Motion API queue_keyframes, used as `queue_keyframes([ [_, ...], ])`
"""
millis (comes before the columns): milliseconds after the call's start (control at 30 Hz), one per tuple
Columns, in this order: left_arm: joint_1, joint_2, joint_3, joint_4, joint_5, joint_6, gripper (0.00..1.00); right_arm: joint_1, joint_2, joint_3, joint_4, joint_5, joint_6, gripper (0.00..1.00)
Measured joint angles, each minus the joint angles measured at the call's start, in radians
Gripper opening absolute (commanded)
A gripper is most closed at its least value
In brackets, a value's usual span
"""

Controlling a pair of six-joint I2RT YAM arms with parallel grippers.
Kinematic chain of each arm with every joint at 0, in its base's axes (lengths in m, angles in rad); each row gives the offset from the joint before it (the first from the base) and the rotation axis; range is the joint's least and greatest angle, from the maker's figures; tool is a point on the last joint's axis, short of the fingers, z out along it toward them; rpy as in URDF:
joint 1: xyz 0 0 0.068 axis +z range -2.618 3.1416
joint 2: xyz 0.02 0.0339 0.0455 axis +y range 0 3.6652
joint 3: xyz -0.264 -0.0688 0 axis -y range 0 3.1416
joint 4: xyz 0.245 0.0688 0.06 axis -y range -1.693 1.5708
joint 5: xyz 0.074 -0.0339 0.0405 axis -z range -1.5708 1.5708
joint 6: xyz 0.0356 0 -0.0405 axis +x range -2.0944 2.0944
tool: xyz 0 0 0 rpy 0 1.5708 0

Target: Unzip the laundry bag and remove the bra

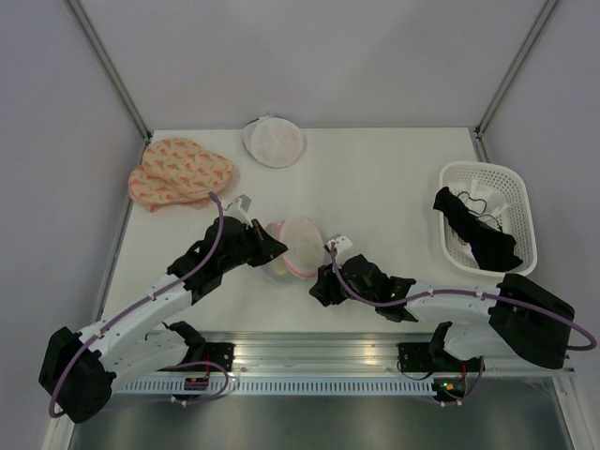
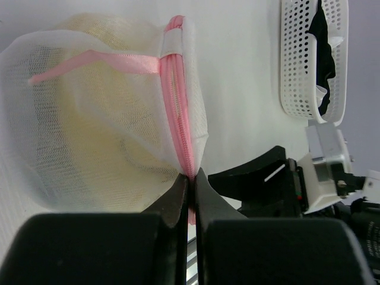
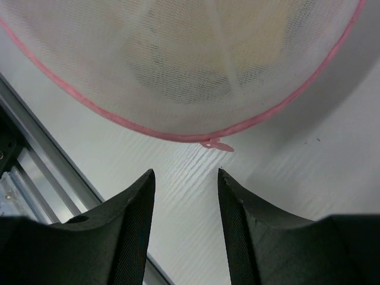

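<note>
left pincer [image 2: 190,178]: clamped on laundry bag [image 2: 89,119] at pink zipper [image 2: 177,107] | right pincer [image 3: 186,178]: agape, just short of laundry bag

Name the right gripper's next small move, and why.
Probably ease the right gripper forward so the small pink tab, likely the zipper pull, sits between its open jaws, then close. The left gripper pinches the laundry bag at its pink zipper, anchoring it.

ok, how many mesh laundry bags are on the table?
2. One pink-trimmed bag lies near centre, its zipper seam pinched by the left gripper. A white bag lies at the far edge, centre. The basket could hide more.
</note>
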Motion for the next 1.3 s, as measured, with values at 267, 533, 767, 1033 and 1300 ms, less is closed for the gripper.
queue_keyframes([
  [267, 0.012, -0.017, -0.003, 0.006, 0.033, 0.000, 0.02, -0.007, 0.138, 0.037, 0.064, 0.067, -0.038, 0.40],
  [533, 0.023, -0.031, -0.019, 0.014, 0.042, 0.000, 0.02, -0.010, 0.070, 0.061, 0.068, 0.123, -0.084, 0.01],
  [767, 0.034, -0.016, -0.020, 0.031, 0.048, 0.001, 0.02, -0.012, 0.027, 0.076, -0.014, 0.140, -0.090, 0.00],
  [1033, 0.069, 0.164, 0.014, 0.138, 0.055, 0.036, 0.02, -0.013, -0.120, 0.076, -0.150, 0.123, -0.085, 0.00],
  [1300, 0.083, 0.423, 0.152, 0.327, 0.109, 0.048, 0.80, -0.013, -0.160, 0.076, -0.208, 0.061, -0.082, 0.00],
])
